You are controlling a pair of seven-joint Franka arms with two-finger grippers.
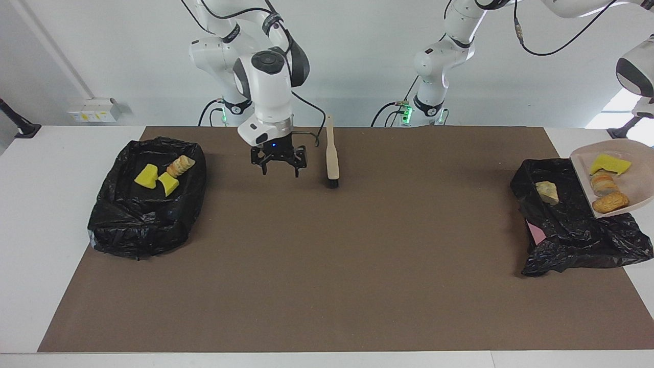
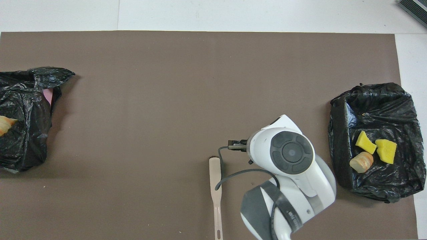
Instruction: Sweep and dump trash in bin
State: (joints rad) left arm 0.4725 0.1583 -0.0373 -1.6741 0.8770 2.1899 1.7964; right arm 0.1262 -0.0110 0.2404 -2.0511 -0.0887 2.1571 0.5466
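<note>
Nearest the robots, the brush (image 1: 332, 153) lies flat on the brown mat (image 1: 327, 266), handle toward the robots' edge of the bench (image 1: 30, 214), dark bristles pointing away — nobody has hold of it. Just beside it, toward the right arm's end, the right gripper (image 1: 278, 162) hangs low over the mat with its fingers spread wide and nothing between them.

Out at the right arm's end, a black-lined bin (image 1: 145, 197) sits on the mat, and in it there's trash: two yellow sponge wedges (image 1: 145, 176) and one striped bread chunk (image 1: 180, 164), close together at the side of the bin nearer the robots.

Over at the left arm's end, the action — the beige dustpan (image 1: 636, 176) is up in the air, tilted over the second black-lined bin (image 1: 577, 230), its handle running out of the facing view. The left gripper is out of both views, clamped tight, and what it grips is the dustpan's handle. On the pan: a yellow sponge with a green face (image 1: 609, 164), a striped bread chunk (image 1: 603, 182) and a golden bread chunk (image 1: 610, 203) sitting right at the pan's low lip. One pale piece (image 1: 546, 190) lies on the black liner inside that bin; the overhead view catches it at its very edge.
</note>
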